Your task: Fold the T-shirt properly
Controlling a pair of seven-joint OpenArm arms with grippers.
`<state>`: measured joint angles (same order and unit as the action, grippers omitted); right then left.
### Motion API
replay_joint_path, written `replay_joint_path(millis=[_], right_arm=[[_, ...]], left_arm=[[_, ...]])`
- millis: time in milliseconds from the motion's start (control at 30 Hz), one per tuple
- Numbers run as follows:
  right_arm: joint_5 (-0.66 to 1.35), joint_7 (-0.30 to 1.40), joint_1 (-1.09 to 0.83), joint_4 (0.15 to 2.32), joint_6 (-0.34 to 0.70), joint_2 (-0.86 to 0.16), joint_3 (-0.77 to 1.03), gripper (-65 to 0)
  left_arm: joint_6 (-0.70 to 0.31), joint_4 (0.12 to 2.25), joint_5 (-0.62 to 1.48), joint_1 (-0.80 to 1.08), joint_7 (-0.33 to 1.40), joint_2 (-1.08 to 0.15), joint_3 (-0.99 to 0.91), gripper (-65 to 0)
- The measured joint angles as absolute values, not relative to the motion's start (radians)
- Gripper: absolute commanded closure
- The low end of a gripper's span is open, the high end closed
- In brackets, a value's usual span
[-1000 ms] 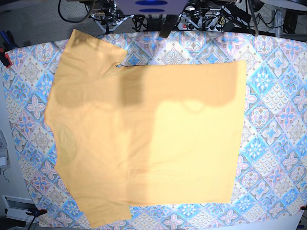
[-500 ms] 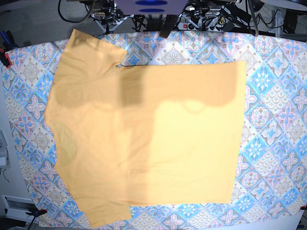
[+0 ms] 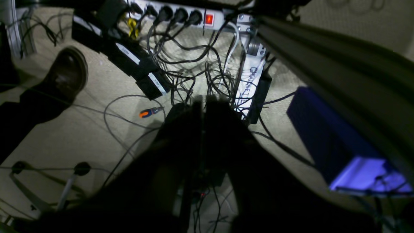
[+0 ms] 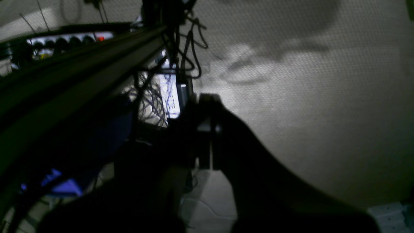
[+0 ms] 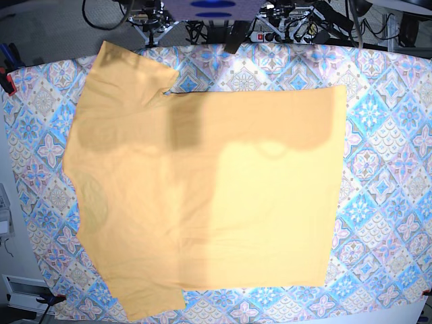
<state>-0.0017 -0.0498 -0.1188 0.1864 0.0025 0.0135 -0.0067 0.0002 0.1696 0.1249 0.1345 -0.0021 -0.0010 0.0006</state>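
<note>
The yellow-orange T-shirt [image 5: 202, 196] lies flat and spread on the patterned tablecloth [image 5: 385, 202], 1 sleeve at the far corner, another at the near edge. Both pincers hang off the table, well apart from it: left gripper [image 3: 203, 106] clenched empty above floor cables [image 3: 194, 71]; right gripper [image 4: 207, 106] clenched, holding nothing.

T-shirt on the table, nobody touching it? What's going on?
Right now nothing is handling the T-shirt. It lies spread flat on the patterned tablecloth, sideways in the base view with both sleeves at that view's left, and no fold is made yet. Neither arm shows over the table. The left hand and the right hand are both shut and empty, pointing down at the floor and the cables behind the table.
</note>
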Motion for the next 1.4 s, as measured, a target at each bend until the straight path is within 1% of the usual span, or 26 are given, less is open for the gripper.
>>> replay_joint_path(millis=[333,433,633,900,1067,1400], right_arm=[[-0.004,-0.053,-0.167,0.19,0.002,-0.022,-0.008,0.0],[-0.004,-0.052,-0.194,0.199,0.002,-0.025,-0.008,0.0],[-0.007,-0.044,-0.289,0.326,0.009,-0.036,-0.008,0.0],[-0.009,-0.049,-0.375,0.425,-0.001,-0.061,-0.008,0.0],[-0.009,-0.046,-0.432,0.498,0.002,-0.07,-0.008,0.0],[-0.009,-0.056,-0.517,0.64,0.002,-0.103,-0.011,0.0]], left_arm=[[0.001,0.175,0.125,0.175,-0.005,-0.006,0.001,0.0],[0.0,0.233,0.122,0.221,-0.002,-0.009,0.001,0.0],[0.007,0.361,0.121,0.314,-0.002,-0.045,0.003,0.0],[-0.001,0.373,0.121,0.351,-0.006,-0.052,0.004,0.0],[0.0,0.373,0.121,0.385,-0.118,-0.053,0.004,0.0],[0.0,0.373,0.116,0.448,-0.278,-0.067,0.007,0.0]])
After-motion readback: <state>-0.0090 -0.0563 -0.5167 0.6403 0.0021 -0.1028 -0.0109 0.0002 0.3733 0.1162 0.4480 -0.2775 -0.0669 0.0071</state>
